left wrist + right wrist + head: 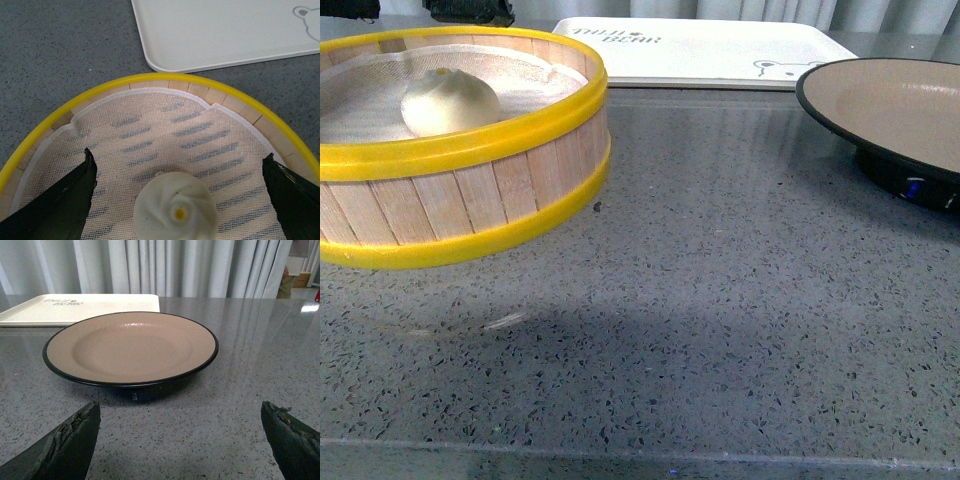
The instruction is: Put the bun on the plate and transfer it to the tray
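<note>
My left gripper (178,153) is nearest the lens, its two dark fingers (60,200) spread wide, one on each side of the bun (175,210); they hold nothing and neither touches the dough.

The bun sits pleats up, its yellow dot showing, on the white mesh liner (165,125) inside the yellow-rimmed steamer basket (150,79). In the front view the basket stands on the left of the grey speckled counter (720,300). The white tray (225,35) lies just beyond the basket, at the far edge. The plate (890,100) stands to the right, well apart from the basket and close to the tray's near corner; it is bare.

I judge the first step is in hand: taking the bun out of the basket, with the grip not yet made. The next move calls for bringing the bun squarely between my fingers and closing gently, since it looks soft and would likely dent. Then it needs lifting clear of the yellow rim and carrying across to the plate; the plate's trip to the tray comes after.

My right gripper (180,404) is also spread wide and empty; it hangs low over the counter facing the plate and touches nothing.
</note>
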Action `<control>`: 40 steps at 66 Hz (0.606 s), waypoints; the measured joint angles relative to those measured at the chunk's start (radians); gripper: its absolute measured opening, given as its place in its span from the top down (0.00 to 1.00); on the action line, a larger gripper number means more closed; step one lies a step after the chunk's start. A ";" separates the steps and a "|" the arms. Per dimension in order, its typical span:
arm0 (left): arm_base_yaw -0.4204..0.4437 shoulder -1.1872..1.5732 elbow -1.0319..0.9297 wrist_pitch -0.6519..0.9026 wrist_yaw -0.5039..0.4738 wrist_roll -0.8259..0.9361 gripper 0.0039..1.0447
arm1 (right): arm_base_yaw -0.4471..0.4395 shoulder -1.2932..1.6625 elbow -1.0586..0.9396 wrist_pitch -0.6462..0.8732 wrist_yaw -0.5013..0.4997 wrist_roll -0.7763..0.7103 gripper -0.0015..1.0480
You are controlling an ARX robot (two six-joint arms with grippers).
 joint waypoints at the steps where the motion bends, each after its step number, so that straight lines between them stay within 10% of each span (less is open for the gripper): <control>1: 0.001 0.001 0.002 -0.004 -0.002 0.004 0.06 | 0.000 0.000 0.000 0.000 0.000 0.000 0.09; 40: -0.005 0.039 0.028 -0.098 -0.042 0.169 0.06 | 0.000 0.000 0.000 0.000 0.000 0.000 0.09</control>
